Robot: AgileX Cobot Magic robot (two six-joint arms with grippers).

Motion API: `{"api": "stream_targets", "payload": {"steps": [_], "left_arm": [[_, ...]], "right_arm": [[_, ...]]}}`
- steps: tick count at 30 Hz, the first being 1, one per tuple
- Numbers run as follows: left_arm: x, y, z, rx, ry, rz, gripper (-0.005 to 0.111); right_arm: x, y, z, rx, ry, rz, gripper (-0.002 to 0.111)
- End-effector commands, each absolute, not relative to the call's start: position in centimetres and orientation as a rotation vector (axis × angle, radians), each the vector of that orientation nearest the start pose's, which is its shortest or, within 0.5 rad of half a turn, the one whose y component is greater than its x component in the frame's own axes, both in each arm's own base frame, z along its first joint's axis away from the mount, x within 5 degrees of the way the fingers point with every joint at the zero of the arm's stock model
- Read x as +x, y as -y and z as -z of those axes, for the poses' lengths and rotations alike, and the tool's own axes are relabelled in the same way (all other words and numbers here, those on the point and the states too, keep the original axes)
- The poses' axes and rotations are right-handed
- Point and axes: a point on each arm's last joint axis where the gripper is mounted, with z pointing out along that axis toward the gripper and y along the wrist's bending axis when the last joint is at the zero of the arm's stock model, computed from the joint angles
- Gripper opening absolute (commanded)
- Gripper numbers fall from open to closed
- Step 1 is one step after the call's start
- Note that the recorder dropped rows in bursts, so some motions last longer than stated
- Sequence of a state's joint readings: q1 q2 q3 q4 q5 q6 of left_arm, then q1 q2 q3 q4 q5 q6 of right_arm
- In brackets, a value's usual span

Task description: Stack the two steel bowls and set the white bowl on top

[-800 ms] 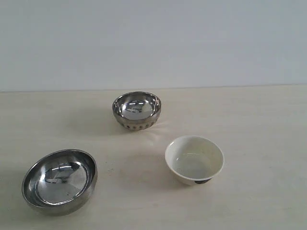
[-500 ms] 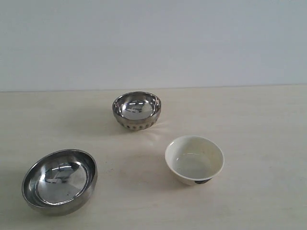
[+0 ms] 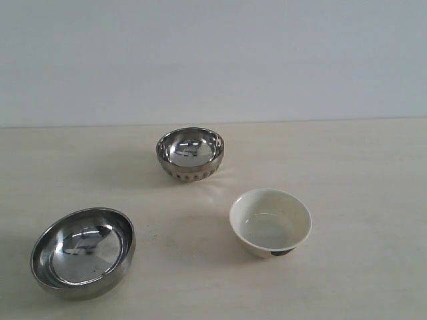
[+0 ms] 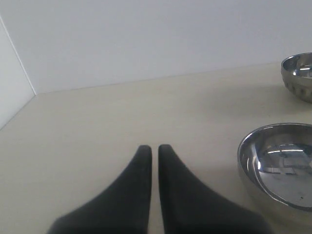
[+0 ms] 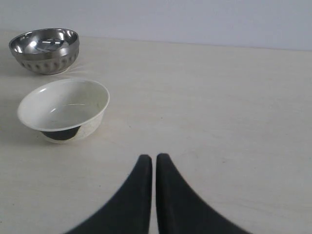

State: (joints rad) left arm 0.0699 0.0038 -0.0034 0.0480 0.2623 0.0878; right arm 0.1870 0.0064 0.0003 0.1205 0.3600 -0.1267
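Three bowls stand apart and upright on the pale table. The wider plain steel bowl (image 3: pixel 83 252) (image 4: pixel 280 163) sits front left. Behind the middle stands the smaller steel bowl (image 3: pixel 190 154) (image 4: pixel 298 75) (image 5: pixel 45 49) with its dotted band. The white bowl (image 3: pixel 270 221) (image 5: pixel 64 109), dark mark near its base, is right of centre. Neither arm shows in the exterior view. My left gripper (image 4: pixel 154 148) is shut and empty, off to the side of the wide steel bowl. Shut and empty too, my right gripper (image 5: pixel 153 157) hovers short of the white bowl.
A light wall runs behind the table (image 3: pixel 360 173). In the left wrist view a white side panel (image 4: pixel 12 92) meets the table at its far corner. Bare tabletop lies between the bowls and to the right of the white bowl.
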Motion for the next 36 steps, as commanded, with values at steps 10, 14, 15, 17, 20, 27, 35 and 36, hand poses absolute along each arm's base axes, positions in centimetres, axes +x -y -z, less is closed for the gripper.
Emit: {"api": "stream_targets", "payload": {"steps": [10, 14, 15, 17, 20, 27, 35, 36], "left_arm": [[5.5, -0.51, -19.01, 0.046, -1.741, -0.165, 0.004], [5.52, -0.5, -19.13, 0.043, -1.727, -0.161, 0.004], [5.52, -0.5, -19.17, 0.043, -1.722, -0.162, 0.004], [5.53, -0.5, -19.21, 0.043, -1.718, -0.162, 0.004], [5.53, -0.5, -19.21, 0.04, -1.718, -0.159, 0.004], [5.58, -0.47, -19.56, 0.013, -1.679, -0.133, 0.004], [5.59, -0.13, -19.51, -0.267, -1.664, 0.175, 0.004], [5.59, -0.02, -19.42, -0.33, -1.666, 0.247, 0.004]], "right_arm": [[5.16, -1.33, -18.13, -0.208, -1.828, -0.154, 0.0], [5.16, -1.33, -18.13, -0.208, -1.828, -0.154, 0.0], [5.16, -1.33, -18.13, -0.208, -1.828, -0.154, 0.0], [5.16, -1.33, -18.13, -0.208, -1.828, -0.154, 0.0], [5.16, -1.33, -18.13, -0.208, -1.828, -0.154, 0.0], [5.16, -1.33, -18.13, -0.208, -1.828, -0.154, 0.0], [5.16, -1.33, -18.13, -0.208, -1.828, -0.154, 0.0], [5.16, -1.33, -18.13, -0.208, -1.828, -0.154, 0.0]]}}
